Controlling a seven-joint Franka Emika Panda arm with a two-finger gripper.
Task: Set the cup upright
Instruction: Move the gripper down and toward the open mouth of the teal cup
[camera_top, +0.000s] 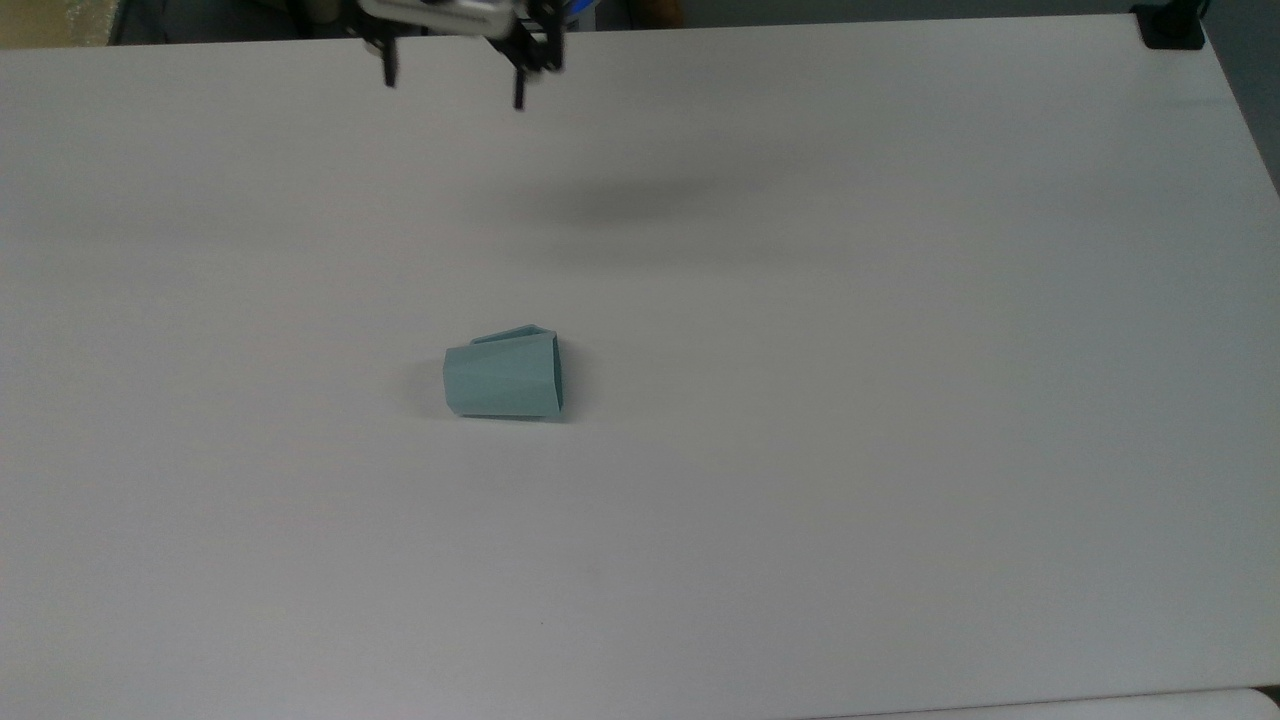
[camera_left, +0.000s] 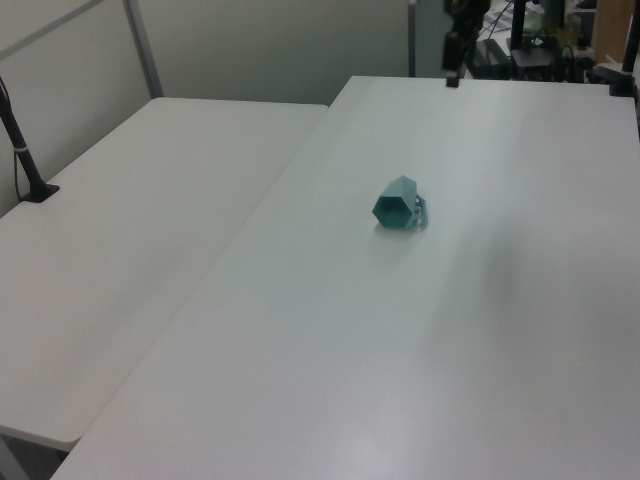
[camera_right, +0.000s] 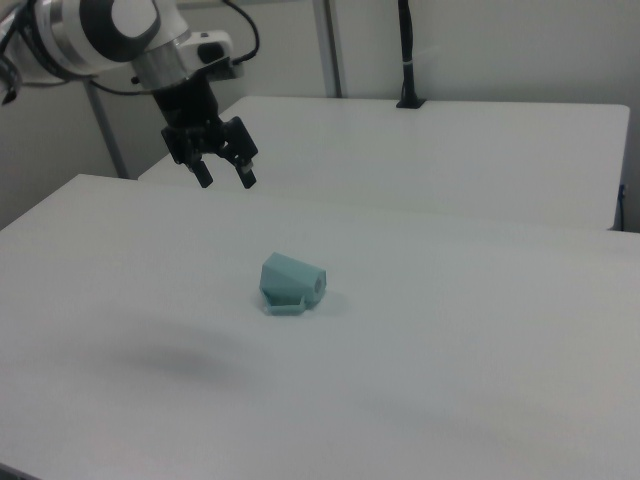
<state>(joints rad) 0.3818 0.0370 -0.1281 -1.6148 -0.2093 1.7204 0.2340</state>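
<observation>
The pale teal faceted cup (camera_top: 503, 380) lies on its side near the middle of the white table (camera_top: 900, 400). In the top view its wider rim points right, its narrow base left, and the handle faces the top edge. The cup (camera_left: 400, 204) is also in the left view, and in the right view the cup (camera_right: 290, 283) rests with its handle flat on the table. My gripper (camera_top: 453, 88) hangs open and empty in the air near the table's far edge, well apart from the cup. The gripper (camera_right: 225, 180) points its fingers down; the gripper (camera_left: 451, 70) is at the top of the left view.
A second white table (camera_left: 150, 200) adjoins the left view's left side, with a black clamped pole (camera_left: 20, 140) on it. A black clamp (camera_top: 1170, 30) sits at the top view's top right corner. Dark equipment (camera_left: 530, 50) stands behind the table.
</observation>
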